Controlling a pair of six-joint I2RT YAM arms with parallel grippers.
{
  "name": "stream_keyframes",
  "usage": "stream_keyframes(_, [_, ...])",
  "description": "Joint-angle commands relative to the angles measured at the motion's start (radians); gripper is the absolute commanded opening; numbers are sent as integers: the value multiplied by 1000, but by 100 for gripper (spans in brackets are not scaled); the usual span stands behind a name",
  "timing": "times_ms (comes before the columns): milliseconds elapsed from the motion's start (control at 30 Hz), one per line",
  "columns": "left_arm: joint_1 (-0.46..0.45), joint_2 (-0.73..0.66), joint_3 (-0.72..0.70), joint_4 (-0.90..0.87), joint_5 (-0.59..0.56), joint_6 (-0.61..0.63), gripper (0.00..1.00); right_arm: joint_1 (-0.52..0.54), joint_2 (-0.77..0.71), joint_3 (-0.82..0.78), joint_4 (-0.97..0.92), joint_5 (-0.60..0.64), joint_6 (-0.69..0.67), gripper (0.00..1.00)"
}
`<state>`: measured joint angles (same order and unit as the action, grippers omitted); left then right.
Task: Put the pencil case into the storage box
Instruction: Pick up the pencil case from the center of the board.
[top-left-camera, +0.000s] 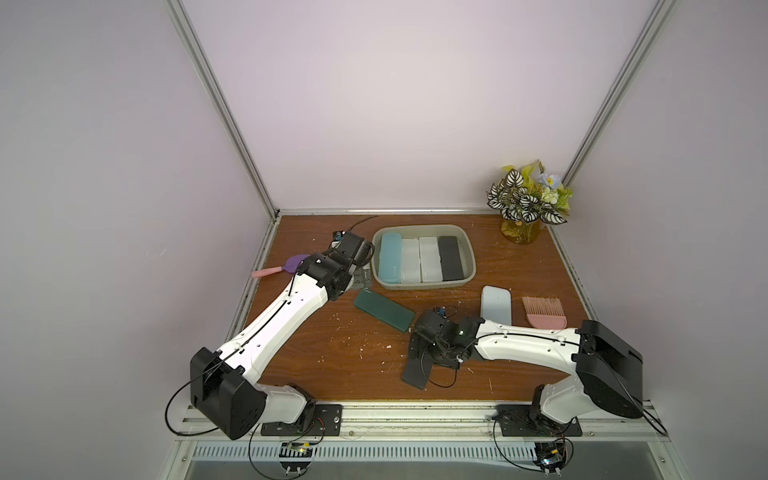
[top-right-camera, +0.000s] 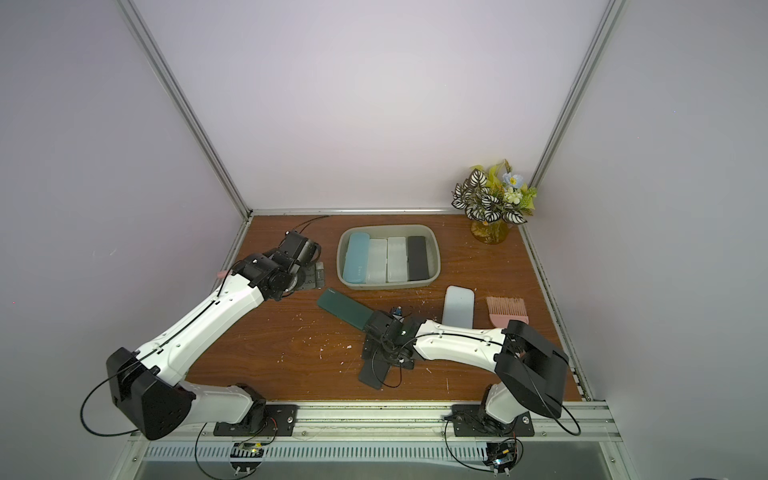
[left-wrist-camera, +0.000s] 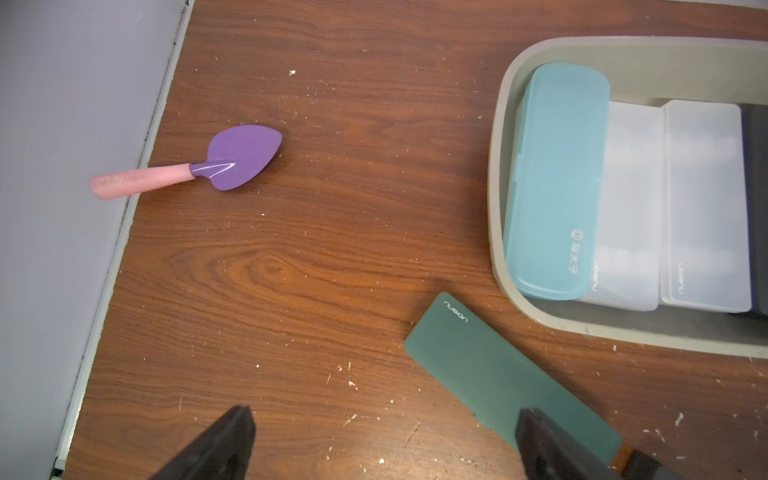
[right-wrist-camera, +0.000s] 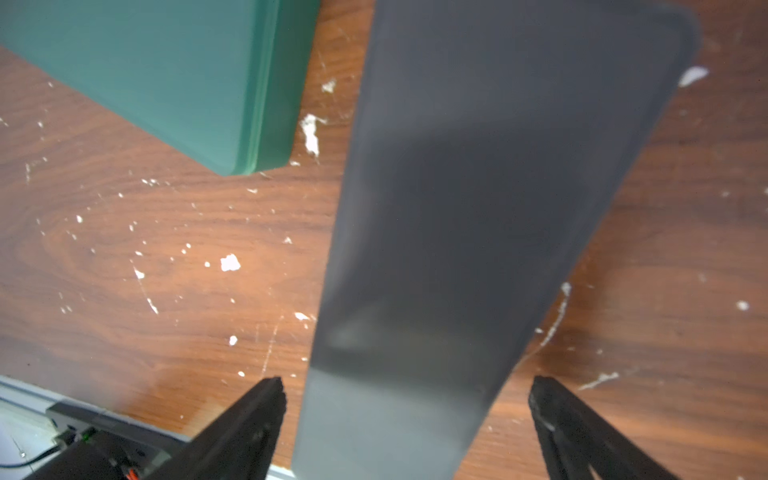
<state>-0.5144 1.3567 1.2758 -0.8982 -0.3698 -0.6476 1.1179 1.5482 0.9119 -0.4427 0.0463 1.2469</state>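
Straddling grey pencil case, right jaws

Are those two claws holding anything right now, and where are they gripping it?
Nothing is held. The right gripper stands open astride the dark grey pencil case, and the left gripper is open too.

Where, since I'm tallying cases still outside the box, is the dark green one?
In both top views the dark green pencil case lies flat on the table, in front of the storage box, at its left end.
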Motion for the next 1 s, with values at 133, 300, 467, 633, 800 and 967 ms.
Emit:
stream_keyframes(133, [14, -21, -14, -16, -30, -14, 99, 21, 115, 142, -149, 28, 67, 99])
stream_keyframes(300, [14, -22, -22, -15, -39, -9, 98, 34, 191, 208, -216, 30, 100, 99])
stream_keyframes(467, [19, -18, -27, -14, -41, -3, 99, 35, 212, 213, -225, 39, 117, 99])
stream_keyframes(633, [19, -11, -27, -11, -39, 1, 98, 26, 164, 129, -164, 25, 148, 93])
stream_keyframes(800, [18, 3, -28, -3, -33, 2, 99, 8, 81, 38, -100, 28, 163, 80])
stream_keyframes(967, [18, 16, -33, 5, -20, -1, 99, 0, 46, 61, -132, 68, 64, 76])
